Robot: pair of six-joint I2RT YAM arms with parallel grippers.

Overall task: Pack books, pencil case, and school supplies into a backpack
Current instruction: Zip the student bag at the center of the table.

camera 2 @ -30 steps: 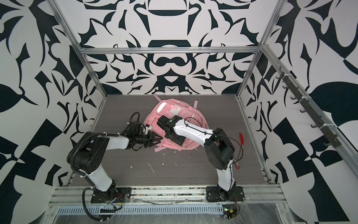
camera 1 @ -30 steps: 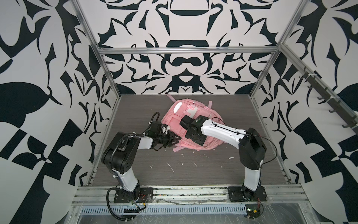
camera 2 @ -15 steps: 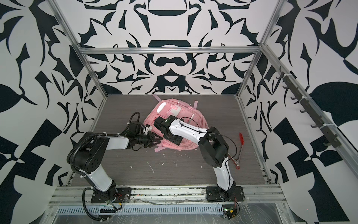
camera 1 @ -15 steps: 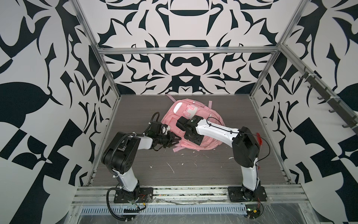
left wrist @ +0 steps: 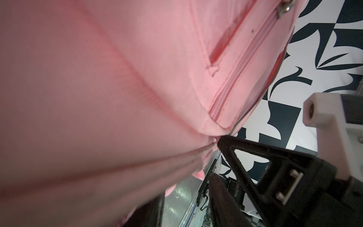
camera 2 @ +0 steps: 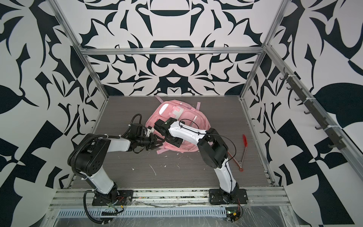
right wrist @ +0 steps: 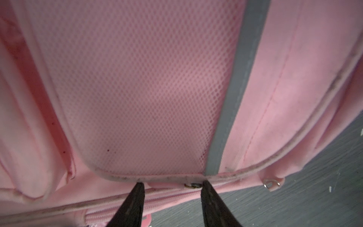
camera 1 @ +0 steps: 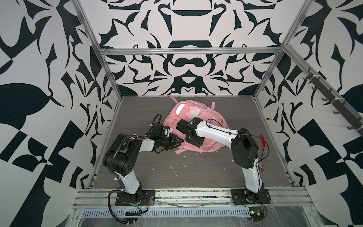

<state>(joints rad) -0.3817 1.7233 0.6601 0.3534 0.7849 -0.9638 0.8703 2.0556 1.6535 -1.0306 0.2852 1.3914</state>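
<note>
Grey table [camera 1: 196,176], soft floppy backpack [right wrist: 157,88]: right gripper [right wrist: 172,182], jaws apart, should pinch the zip ring [right wrist: 191,185] beside its tip; left gripper [camera 1: 176,142] hold unclear.

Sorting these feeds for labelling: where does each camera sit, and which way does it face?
Both top views: high in front, looking down at the backpack; left arm, right arm whole.
Left wrist: on the left arm, close against the backpack's side; one black finger shows.
Right wrist: on the right arm, facing the backpack's mesh panel; right pincer shows, open.
Shared: all show the backpack.
</note>
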